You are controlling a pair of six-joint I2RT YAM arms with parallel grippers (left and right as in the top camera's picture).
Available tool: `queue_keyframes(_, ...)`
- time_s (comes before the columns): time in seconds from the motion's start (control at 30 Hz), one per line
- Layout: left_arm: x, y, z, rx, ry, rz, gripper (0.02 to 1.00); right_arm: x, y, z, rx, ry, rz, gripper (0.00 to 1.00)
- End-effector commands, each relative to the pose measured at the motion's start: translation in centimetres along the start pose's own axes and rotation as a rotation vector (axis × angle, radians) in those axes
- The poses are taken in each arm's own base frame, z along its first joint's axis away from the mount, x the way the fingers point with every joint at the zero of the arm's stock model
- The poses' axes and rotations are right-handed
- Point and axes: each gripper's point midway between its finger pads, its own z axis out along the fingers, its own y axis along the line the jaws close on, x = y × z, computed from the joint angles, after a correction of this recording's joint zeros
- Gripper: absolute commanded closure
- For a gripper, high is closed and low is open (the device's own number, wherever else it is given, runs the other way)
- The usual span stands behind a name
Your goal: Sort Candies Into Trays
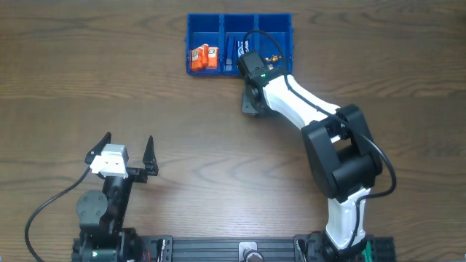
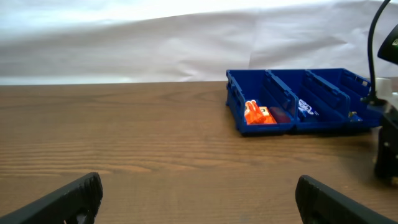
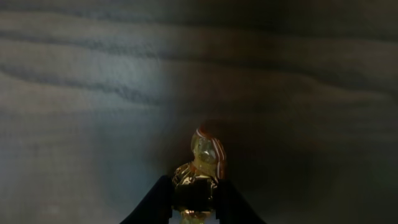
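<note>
We see the right gripper (image 1: 251, 102) low over the table (image 1: 109, 73), just outside the tray (image 1: 218, 15), beside its near wall below the middle and right compartments. In the right wrist view its fingers (image 3: 158, 199) are clamped on a gold candy (image 3: 208, 152) with a reddish stripe. The wrapper sticks out past the fingertips, with bare wood grain behind it. We cannot tell whether the candy touches the wood or hangs just above it.

The tray is blue, with three compartments side by side, and it sits at the far middle of the table. Orange candies (image 1: 204, 58) lie in its left compartment and blue candies (image 1: 231, 51) in the middle one. We can make out gold candies in the right compartment, though the right arm and its cable partly cross over it.

The left gripper (image 1: 128, 142) is at the near left of the table, well apart from the tray. Its two dark fingers are spread wide, with nothing between them. From the left wrist view we look across open wood to the tray (image 2: 323, 126), with the orange candies (image 2: 258, 114) in the nearest end compartment and the blue ones (image 2: 306, 107) next to them.
</note>
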Motion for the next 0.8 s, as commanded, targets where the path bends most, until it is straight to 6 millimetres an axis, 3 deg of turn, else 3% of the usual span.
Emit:
queue_keyframes(0.03, 1.6, -0.1, 0.1, 0.011, 0.047, 0.001, 0.020, -5.4, 0.5, -8.9, -0.073, -0.209, 0.002, 0.840)
queue_keyframes(0.13, 1.6, -0.1, 0.1, 0.011, 0.047, 0.001, 0.020, -8.3, 0.0, -13.9, -0.063, -0.359, -0.012, 0.840)
queue_keyframes(0.2, 1.6, -0.1, 0.1, 0.011, 0.046, 0.001, 0.020, -10.0, -0.6, -16.3, -0.045, -0.433, -0.009, 0.840)
queue_keyframes(0.27, 1.6, -0.1, 0.1, 0.011, 0.047, 0.001, 0.023, -12.0, -1.3, -18.2, -0.023, -0.508, -0.008, 0.864)
queue_keyframes(0.4, 1.6, -0.1, 0.1, 0.011, 0.047, 0.001, 0.023, -15.6, -1.5, -19.9, 0.001, -0.663, -0.061, 0.886)
queue_keyframes(0.57, 1.6, -0.1, 0.1, 0.011, 0.047, 0.001, 0.020, -18.2, -2.1, -18.8, 0.060, -0.735, -0.099, 0.886)
queue_keyframes(0.8, 1.6, -0.1, 0.1, 0.011, 0.047, 0.001, 0.020, -18.3, -2.2, -14.5, 0.100, -0.671, -0.101, 0.886)
